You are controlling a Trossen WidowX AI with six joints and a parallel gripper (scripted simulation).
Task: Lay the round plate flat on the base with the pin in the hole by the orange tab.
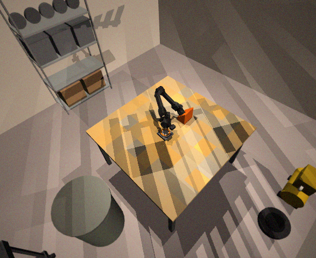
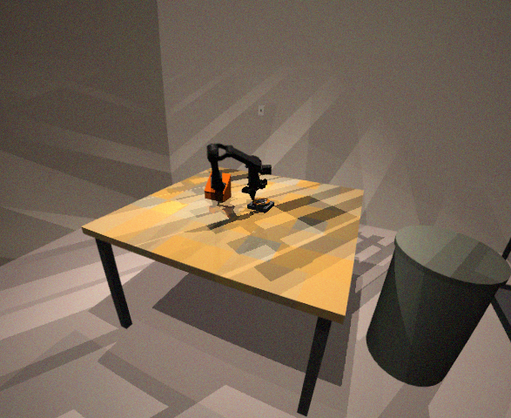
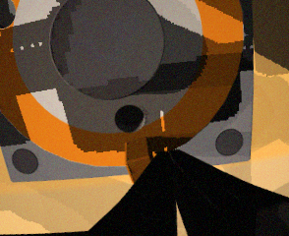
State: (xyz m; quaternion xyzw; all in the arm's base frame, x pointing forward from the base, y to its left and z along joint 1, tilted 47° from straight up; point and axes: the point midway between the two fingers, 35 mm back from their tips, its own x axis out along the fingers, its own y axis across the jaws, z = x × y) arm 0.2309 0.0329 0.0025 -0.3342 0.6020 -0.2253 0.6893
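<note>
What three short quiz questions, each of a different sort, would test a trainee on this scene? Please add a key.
1. Multiple choice: the closed tips of the gripper are nearest to
A) the rim of the round plate
B) the green drum on the floor
C) the metal shelf by the wall

2. True or false: the gripper holds the plate between its fingers.

3. Short answer: what colour is the square base under the plate?

Key: 1 A. 2 False: the fingers are shut with nothing between them. 3 Grey.
</note>
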